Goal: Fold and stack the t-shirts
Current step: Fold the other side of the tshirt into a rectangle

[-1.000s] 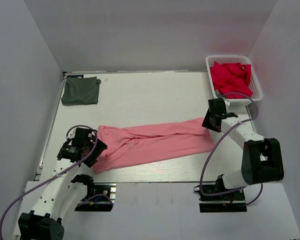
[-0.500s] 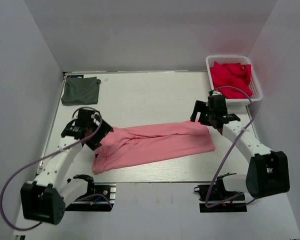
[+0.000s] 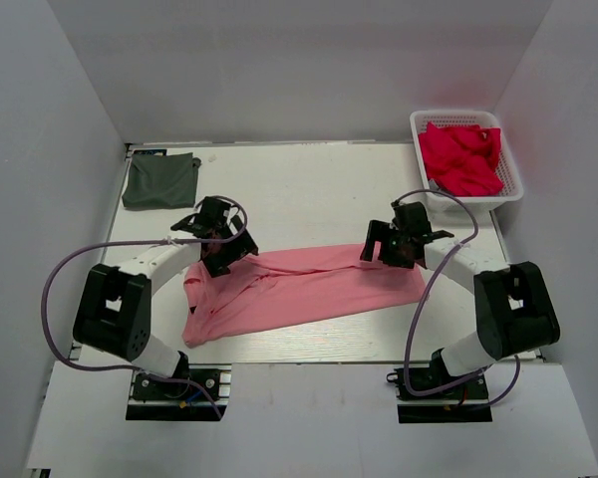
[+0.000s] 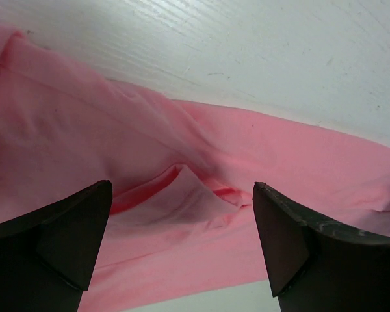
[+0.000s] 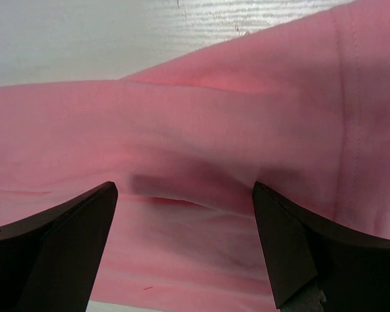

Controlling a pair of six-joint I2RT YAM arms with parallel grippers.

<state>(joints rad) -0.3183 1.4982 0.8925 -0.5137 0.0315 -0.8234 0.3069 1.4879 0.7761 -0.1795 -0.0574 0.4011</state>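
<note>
The left gripper [image 3: 229,249] is released. In your left wrist view its two dark fingers [image 4: 65,240] stand wide apart, and a raised pleat of the salmon-pink t-shirt [image 3: 309,284] lies in the gap between them, unclamped. Note that the pictures do not show whether the fingertips touch the cloth.

The right gripper [image 3: 379,247] is likewise released. In your right wrist view its fingers [image 5: 52,247] are spread to either side of a shadowed crease in the same pink cloth, and nothing is pinched between them.

Locate the salmon-pink t-shirt on the white table [image 3: 299,189]. It lies as a long, narrow, wrinkled band across the middle of the surface, its left end sagging toward the near-left corner and its right end reaching toward the right edge. The left gripper sits over the far side of the band's left end. The right gripper sits over the far side of its right end. Both arms bend inward from the near edge to reach these positions.

Locate the dark grey t-shirt [image 3: 159,181] in the far-left corner, folded to a small square and well apart from the pink one.

A white basket [image 3: 458,116] stands at the far-right corner and holds crumpled red cloth [image 3: 460,157].
</note>
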